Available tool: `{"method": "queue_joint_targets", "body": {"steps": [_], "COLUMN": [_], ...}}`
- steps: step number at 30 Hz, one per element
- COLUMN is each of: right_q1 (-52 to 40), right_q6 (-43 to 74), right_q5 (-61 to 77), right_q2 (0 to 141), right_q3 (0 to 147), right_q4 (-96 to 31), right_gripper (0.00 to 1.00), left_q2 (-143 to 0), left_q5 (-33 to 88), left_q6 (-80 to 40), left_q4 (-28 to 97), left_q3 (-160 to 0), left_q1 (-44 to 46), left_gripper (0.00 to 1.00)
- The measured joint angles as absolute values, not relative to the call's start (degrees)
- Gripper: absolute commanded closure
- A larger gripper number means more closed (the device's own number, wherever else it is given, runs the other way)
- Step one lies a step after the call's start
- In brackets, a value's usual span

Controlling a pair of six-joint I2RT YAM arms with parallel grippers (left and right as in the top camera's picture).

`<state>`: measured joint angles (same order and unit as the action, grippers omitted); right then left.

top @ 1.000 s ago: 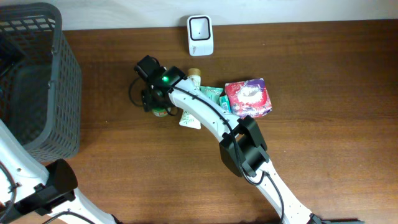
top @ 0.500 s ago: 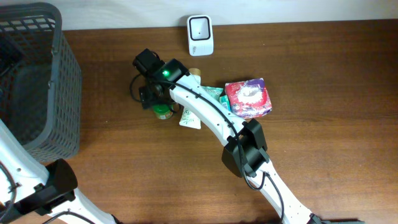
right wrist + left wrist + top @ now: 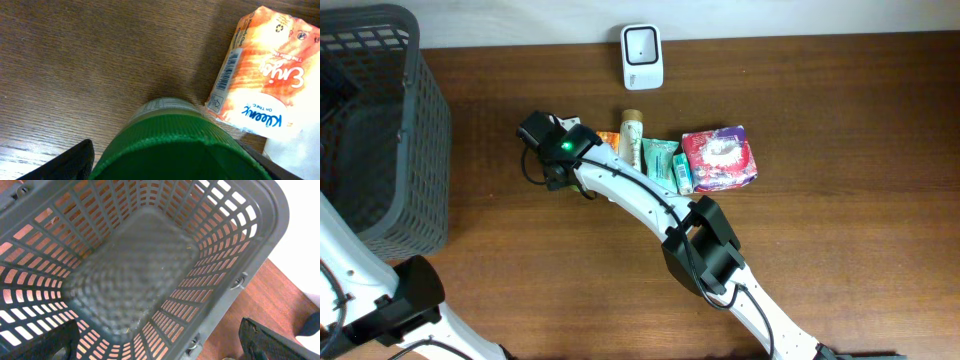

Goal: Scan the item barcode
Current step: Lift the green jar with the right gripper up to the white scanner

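Jar (image 3: 175,135) is still at the pile (image 3: 685,160), right gripper (image 3: 172,167) closing around its green lid, so the scanner (image 3: 641,57) at the table's (image 3: 840,240) back edge comes next. Left gripper (image 3: 165,345) gapes empty.

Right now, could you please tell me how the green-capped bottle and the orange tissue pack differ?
The green-capped bottle is round with a ribbed cap, seen top-on; the orange tissue pack is a rectangular, soft packet lying flat. The pack shows a barcode; the bottle shows none here. They sit close together.

Brown wooden table (image 3: 820,250), white wall (image 3: 820,15)
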<state>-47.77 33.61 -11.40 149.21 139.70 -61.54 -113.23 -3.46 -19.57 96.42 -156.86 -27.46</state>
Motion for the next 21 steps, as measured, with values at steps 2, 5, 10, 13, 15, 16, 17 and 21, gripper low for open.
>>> {"method": "queue_joint_targets", "body": {"steps": [2, 5, 10, 13, 15, 16, 17, 21], "right_q1": [-47.8, -47.8, -47.1, -43.1, -38.5, -35.2, -32.8, -20.8], "right_q6": [33.6, 34.2, 32.6, 28.4, 22.2, 19.1, 17.8, 17.1], "right_q5": [-11.6, -12.6, -12.7, -13.3, -16.0, -17.0, -16.7, -11.9], "right_q2": [149.2, 149.2, 149.3, 149.3, 149.3, 149.3, 149.5, 149.5], "right_q3": [139.7, 139.7, 143.2, 151.7, 154.7, 155.5, 155.6, 155.6], "right_q4": [-61.5, -61.5, -64.4, -65.7, -57.2, -54.8, -50.9, -46.3], "right_gripper": [0.30, 0.34, 0.39, 0.39, 0.39, 0.39, 0.39, 0.39], "left_q2": [-113.2, -113.2, -113.2, -113.2, -113.2, -113.2, -113.2, -113.2], "left_q5": [-3.5, -3.5, -3.5, -3.5, -3.5, -3.5, -3.5, -3.5], "left_q6": [-19.6, -19.6, -19.6, -19.6, -19.6, -19.6, -19.6, -19.6], "left_q4": [96.4, 96.4, 96.4, 96.4, 96.4, 96.4, 96.4, 96.4], "left_q3": [-156.9, -156.9, -156.9, -156.9, -156.9, -156.9, -156.9, -156.9], "left_q1": [-27.5, -27.5, -27.5, -27.5, -27.5, -27.5, -27.5, -27.5], "left_gripper": [0.01, 0.01, 0.01, 0.01, 0.01, 0.01, 0.01, 0.01]}}
